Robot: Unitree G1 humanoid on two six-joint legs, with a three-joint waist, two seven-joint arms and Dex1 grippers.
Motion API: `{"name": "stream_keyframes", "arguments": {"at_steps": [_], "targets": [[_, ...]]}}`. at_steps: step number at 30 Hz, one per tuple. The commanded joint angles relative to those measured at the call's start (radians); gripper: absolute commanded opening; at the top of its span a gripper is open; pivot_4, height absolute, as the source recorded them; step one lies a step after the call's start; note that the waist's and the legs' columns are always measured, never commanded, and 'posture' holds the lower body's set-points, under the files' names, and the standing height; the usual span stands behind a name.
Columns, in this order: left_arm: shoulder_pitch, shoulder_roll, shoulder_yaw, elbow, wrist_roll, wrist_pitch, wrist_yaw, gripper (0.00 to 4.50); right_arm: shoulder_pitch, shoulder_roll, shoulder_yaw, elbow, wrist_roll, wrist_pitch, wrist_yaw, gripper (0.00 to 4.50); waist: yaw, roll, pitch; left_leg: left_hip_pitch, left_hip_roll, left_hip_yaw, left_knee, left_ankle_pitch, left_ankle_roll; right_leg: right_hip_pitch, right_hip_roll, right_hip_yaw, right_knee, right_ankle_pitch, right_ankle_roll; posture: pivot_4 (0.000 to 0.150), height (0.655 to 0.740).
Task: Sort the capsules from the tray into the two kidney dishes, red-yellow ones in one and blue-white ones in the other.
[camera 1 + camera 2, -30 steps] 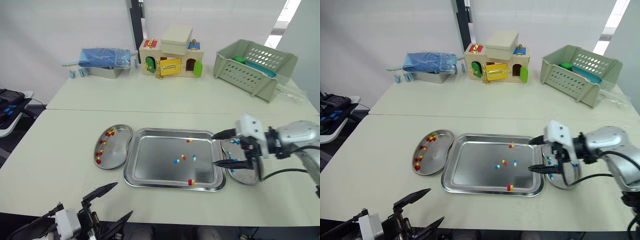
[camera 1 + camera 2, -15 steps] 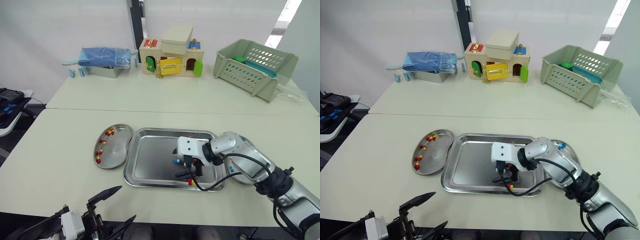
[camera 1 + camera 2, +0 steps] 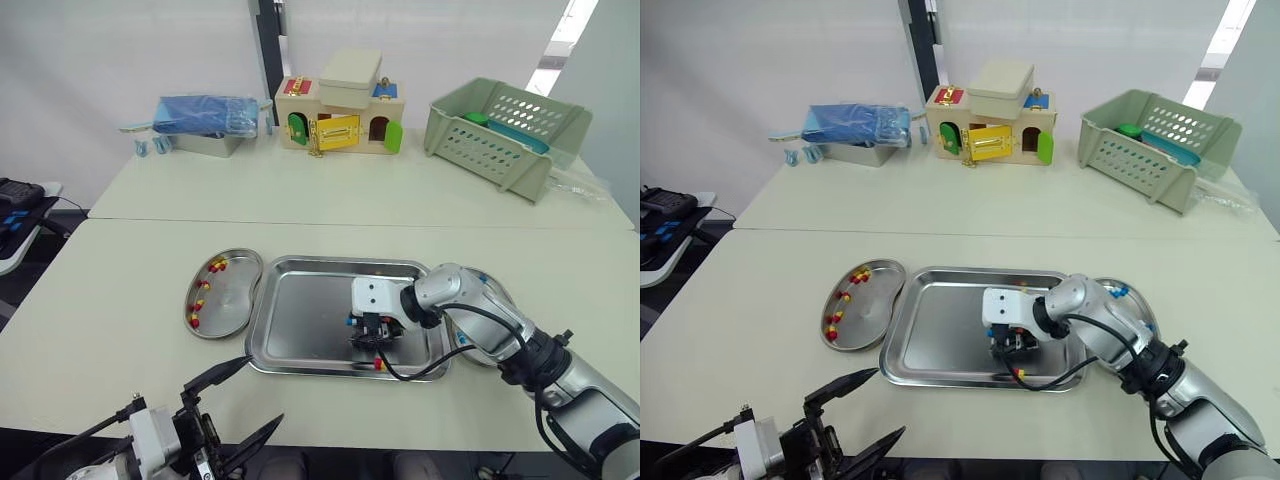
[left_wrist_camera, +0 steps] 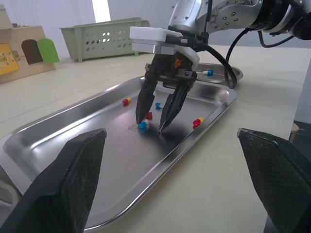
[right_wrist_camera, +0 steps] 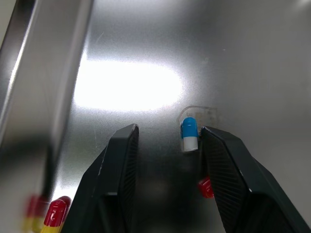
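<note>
The steel tray (image 3: 300,325) lies mid-table with a few capsules left in it. My right gripper (image 3: 368,340) points down into the tray, open, its tips astride a blue-white capsule (image 5: 189,133) that lies nearer one finger. A red capsule (image 5: 205,187) peeks from behind that finger. A red-yellow capsule (image 3: 377,363) rests against the tray's front rim. The left kidney dish (image 3: 232,290) holds several red-yellow capsules. The right kidney dish (image 3: 1143,308), partly behind my right arm, holds blue-white ones. My left gripper (image 3: 245,405) hangs open, low at the table's front edge, holding nothing.
Along the back of the table stand a blue packet on a metal box (image 3: 205,120), a wooden toy house (image 3: 340,103) and a green slotted basket (image 3: 505,125). Bare tabletop stretches left of the left dish and behind the tray.
My right gripper left the right kidney dish, swung left into the tray, and has now settled lower around the blue-white capsule. The left gripper has stayed at the front edge.
</note>
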Motion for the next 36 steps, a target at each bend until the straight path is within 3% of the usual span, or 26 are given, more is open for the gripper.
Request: {"name": "stream_keyframes", "arguments": {"at_steps": [1, 2, 6, 12, 18, 24, 30, 36], "targets": [[0.007, 0.009, -0.002, -0.047, -0.001, 0.015, 0.016, 4.50, -0.001, 0.007, 0.000, 0.007, -0.021, -0.010, 0.005, 2.25, 0.000, 0.000, 0.000, 0.000, 0.000, 0.000, 0.000, 0.000, 0.000, 0.000, 0.000, 0.000, 0.000, 0.000, 0.000, 0.150, 0.7400], [0.008, 0.010, -0.001, -0.050, -0.001, 0.019, 0.018, 4.50, 0.000, 0.007, 0.000, 0.008, -0.024, -0.011, 0.005, 2.25, 0.000, 0.000, 0.000, 0.000, 0.000, 0.000, 0.000, 0.000, 0.000, 0.000, 0.000, 0.000, 0.000, 0.000, 0.000, 0.150, 0.7400], [0.004, 0.013, 0.000, -0.057, 0.000, 0.030, 0.024, 4.50, 0.001, 0.012, -0.004, 0.014, -0.028, -0.012, 0.007, 1.46, 0.000, 0.000, 0.000, 0.000, 0.000, 0.000, 0.000, 0.000, 0.000, 0.000, 0.000, 0.000, 0.000, 0.000, 0.000, 0.150, 0.7400], [-0.004, 0.016, 0.000, -0.062, 0.004, 0.042, 0.033, 4.50, 0.000, 0.028, -0.016, 0.024, -0.039, -0.015, 0.009, 0.02, 0.000, 0.000, 0.000, 0.000, 0.000, 0.000, 0.000, 0.000, 0.000, 0.000, 0.000, 0.000, 0.000, 0.000, 0.000, 0.150, 0.7400], [-0.012, 0.025, -0.004, -0.062, 0.001, 0.050, 0.024, 4.50, 0.020, 0.018, -0.059, -0.002, -0.014, -0.016, 0.018, 0.02, 0.001, 0.000, 0.000, 0.000, 0.000, 0.000, 0.000, 0.000, 0.000, 0.000, 0.000, 0.000, 0.000, 0.000, 0.000, 0.150, 0.7400], [-0.038, 0.043, 0.006, -0.022, -0.012, 0.025, -0.017, 4.50, 0.083, -0.033, -0.244, -0.110, 0.134, -0.040, 0.063, 0.02, 0.002, 0.000, 0.000, -0.001, 0.000, 0.000, 0.000, 0.000, 0.000, 0.000, 0.000, 0.000, 0.000, 0.000, 0.000, 0.150, 0.7400], [-0.028, 0.040, -0.019, 0.008, -0.019, -0.030, -0.097, 4.50, 0.195, -0.176, -0.457, -0.223, 0.294, -0.046, 0.138, 0.02, 0.004, 0.000, 0.000, -0.001, 0.000, 0.000, 0.000, 0.000, 0.000, 0.000, 0.000, 0.000, -0.001, 0.000, 0.000, 0.150, 0.7400], [-0.062, 0.041, -0.028, 0.084, -0.046, -0.065, -0.174, 4.50, 0.340, -0.372, -0.637, -0.194, 0.324, -0.083, 0.171, 0.02, 0.003, 0.000, 0.000, -0.001, 0.000, 0.001, 0.000, 0.000, 0.000, 0.000, 0.000, 0.000, -0.001, 0.000, 0.000, 0.150, 0.7400]]}}
